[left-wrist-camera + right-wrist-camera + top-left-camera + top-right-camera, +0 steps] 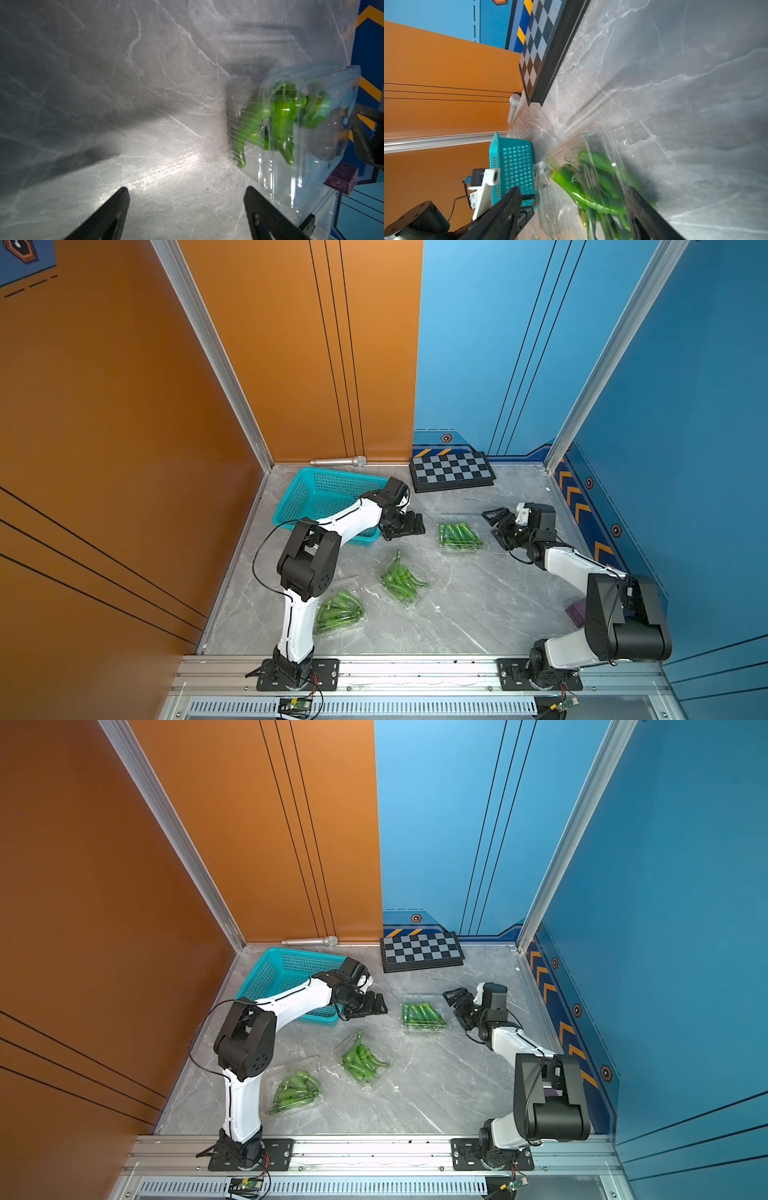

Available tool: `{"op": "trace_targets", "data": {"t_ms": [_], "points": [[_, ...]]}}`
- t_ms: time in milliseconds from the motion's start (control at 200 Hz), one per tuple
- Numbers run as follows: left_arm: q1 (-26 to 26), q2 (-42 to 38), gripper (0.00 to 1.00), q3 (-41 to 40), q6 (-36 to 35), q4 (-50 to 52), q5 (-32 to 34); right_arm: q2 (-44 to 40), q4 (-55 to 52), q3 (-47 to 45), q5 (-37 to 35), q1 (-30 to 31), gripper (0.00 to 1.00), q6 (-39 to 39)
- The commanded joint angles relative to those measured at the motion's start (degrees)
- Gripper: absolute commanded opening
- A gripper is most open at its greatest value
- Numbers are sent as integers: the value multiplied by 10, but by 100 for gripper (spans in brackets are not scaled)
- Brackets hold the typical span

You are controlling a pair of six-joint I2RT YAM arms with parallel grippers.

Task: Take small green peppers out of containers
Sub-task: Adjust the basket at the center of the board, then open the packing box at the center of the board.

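Three clear containers of small green peppers (457, 533) lie on the grey table in both top views: a far one (473, 526) (436, 1011), a middle one (417, 597) with a pepper poking out, and a near one (345, 585) partly behind my left arm. My left gripper (415, 524) (187, 191) hovers just left of the far container (291, 166), open, with only bare table between its fingers. My right gripper (490, 526) (576, 195) is at that container's right end, open and turned on its side. The container's end (571, 207) shows between its fingers; contact is unclear.
A teal perforated basket (328, 497) stands at the back left under my left forearm. A chessboard (451, 475) and a silver microphone (338, 461) lie along the back wall. A purple block (577, 610) sits by the right wall behind my right arm.
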State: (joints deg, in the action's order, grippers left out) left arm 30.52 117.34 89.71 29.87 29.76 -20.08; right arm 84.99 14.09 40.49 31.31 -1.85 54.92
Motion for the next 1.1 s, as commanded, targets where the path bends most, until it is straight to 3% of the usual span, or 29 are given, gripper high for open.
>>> {"op": "trace_targets", "data": {"t_ms": [0,190,520,876,1096], "points": [[6,21,82,26,-12,8,-20,11,20,17,8,4,80,12],[11,31,75,38,-8,10,-24,22,30,17,10,3,80,14],[35,60,76,75,6,10,-52,39,69,13,25,5,80,38],[32,52,73,60,7,10,-44,41,74,7,25,7,80,36],[27,49,62,51,6,10,-41,41,68,6,22,7,80,32]]}}
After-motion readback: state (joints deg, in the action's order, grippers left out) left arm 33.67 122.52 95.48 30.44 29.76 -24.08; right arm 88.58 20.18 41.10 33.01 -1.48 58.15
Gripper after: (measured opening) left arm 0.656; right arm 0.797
